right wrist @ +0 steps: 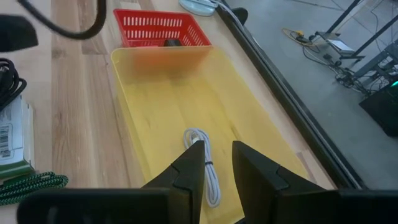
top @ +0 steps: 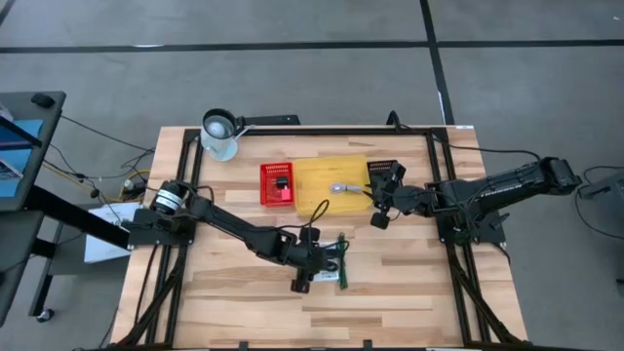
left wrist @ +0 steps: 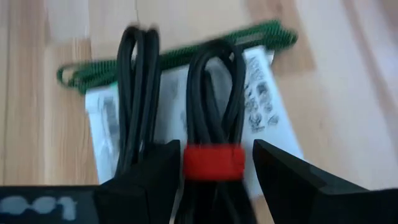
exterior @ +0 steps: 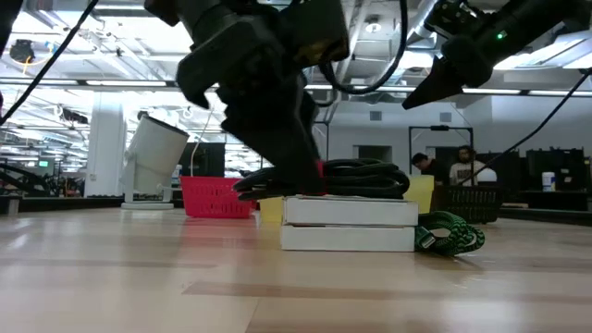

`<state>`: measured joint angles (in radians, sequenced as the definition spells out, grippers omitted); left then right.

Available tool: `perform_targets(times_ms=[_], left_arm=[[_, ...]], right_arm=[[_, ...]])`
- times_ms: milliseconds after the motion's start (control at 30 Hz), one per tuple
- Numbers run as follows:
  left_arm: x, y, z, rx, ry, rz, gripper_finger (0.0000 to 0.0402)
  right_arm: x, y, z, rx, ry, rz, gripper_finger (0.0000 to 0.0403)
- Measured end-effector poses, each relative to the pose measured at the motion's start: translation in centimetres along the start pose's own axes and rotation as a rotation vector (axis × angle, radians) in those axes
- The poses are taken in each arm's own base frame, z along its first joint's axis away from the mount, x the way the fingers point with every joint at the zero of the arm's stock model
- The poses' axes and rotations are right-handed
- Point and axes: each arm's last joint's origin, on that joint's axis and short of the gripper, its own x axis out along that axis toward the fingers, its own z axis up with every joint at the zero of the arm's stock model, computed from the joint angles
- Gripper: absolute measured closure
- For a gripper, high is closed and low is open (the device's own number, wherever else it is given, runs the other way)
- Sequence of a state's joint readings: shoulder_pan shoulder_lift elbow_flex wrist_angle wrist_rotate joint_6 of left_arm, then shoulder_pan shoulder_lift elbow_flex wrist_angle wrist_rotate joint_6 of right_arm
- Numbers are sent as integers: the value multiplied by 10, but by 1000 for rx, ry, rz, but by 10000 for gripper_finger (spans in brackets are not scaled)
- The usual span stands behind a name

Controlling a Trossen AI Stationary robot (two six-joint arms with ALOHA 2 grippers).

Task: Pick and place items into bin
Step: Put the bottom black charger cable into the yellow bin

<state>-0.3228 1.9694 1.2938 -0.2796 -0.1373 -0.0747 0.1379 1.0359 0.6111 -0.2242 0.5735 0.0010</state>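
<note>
My left gripper (left wrist: 214, 165) fingers spread astride the coiled black cable (left wrist: 211, 106) (red band) on the white packet (exterior: 350, 225), green cord (top: 343, 255) at its 3 o'clock, right gripper (right wrist: 216, 163) slightly parted, holding nothing, above the yellow bin (right wrist: 249, 118).

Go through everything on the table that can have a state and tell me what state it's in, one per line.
left gripper: fingers open, straddling the black cable at its red band
black cable: coiled, lying on the white packet
white packet: flat on the table
green cord: bunched beside the packet
yellow tray: holds a white cable
red basket: upright, small dark item inside
white cylinder on a stand: tilted
right gripper: above the tray, holding nothing
</note>
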Motion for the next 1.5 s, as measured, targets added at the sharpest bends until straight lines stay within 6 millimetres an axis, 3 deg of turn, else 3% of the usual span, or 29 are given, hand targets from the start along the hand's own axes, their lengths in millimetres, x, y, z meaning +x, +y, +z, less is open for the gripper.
perform_targets(times_ms=[700, 1167, 1500], left_arm=[[-5, 0, 9, 16, -11, 8, 210], [-5, 0, 8, 18, 2, -2, 315], [-6, -3, 7, 7, 4, -27, 329]], right_arm=[[0, 0, 0, -1, 3, 0, 325], [0, 0, 0, -1, 3, 0, 325], [0, 0, 0, -1, 3, 0, 325]])
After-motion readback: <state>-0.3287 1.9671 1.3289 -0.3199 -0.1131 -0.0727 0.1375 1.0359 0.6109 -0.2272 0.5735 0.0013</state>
